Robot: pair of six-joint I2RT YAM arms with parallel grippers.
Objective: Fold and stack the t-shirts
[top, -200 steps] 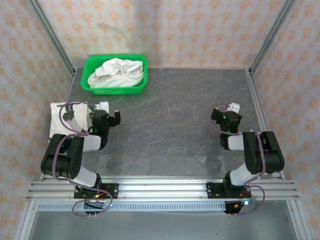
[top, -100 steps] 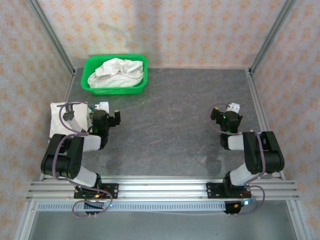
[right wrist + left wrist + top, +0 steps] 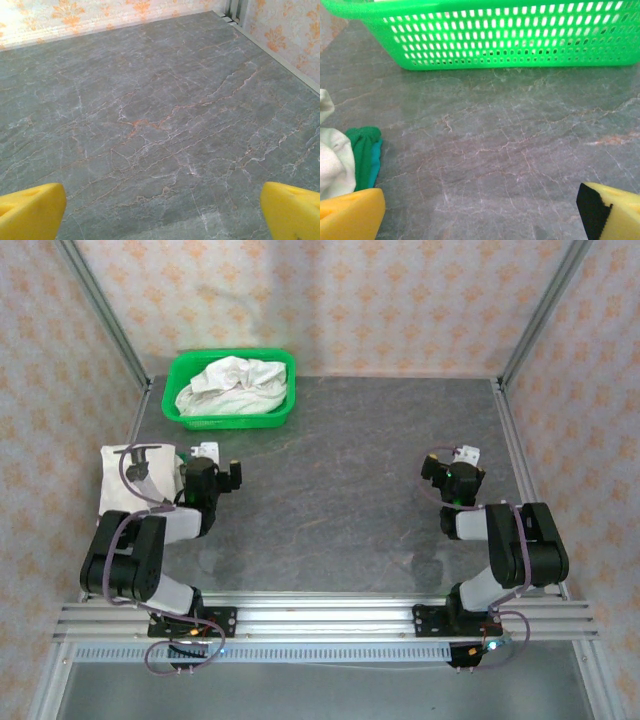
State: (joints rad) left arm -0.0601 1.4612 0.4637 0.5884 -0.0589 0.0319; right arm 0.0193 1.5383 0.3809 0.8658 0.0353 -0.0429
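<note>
Marbled desk, green basket, white shirts, two open claws.
The desk [image 3: 340, 440] carries a basket [image 3: 177, 412] at its far left corner, crumpled shirts [image 3: 235, 385] heaped inside. A folded shirt [image 3: 115, 480] lies at the left edge, partly under the left arm, with a green cloth [image 3: 362, 150] touching it. The left claw [image 3: 480, 212] and the right claw [image 3: 161, 210] both gape wide, holding nothing.

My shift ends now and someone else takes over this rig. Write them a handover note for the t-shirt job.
Left hand: open, empty, low over the table, facing the green mesh basket.
Right hand: open, empty, over bare table on the right side.
Done: a folded t-shirt lies at the table's left edge, beside the left arm. I cannot tell how many are stacked there.
Left: the crumpled t-shirts in the basket at the far left need taking out, folding and stacking.
</note>
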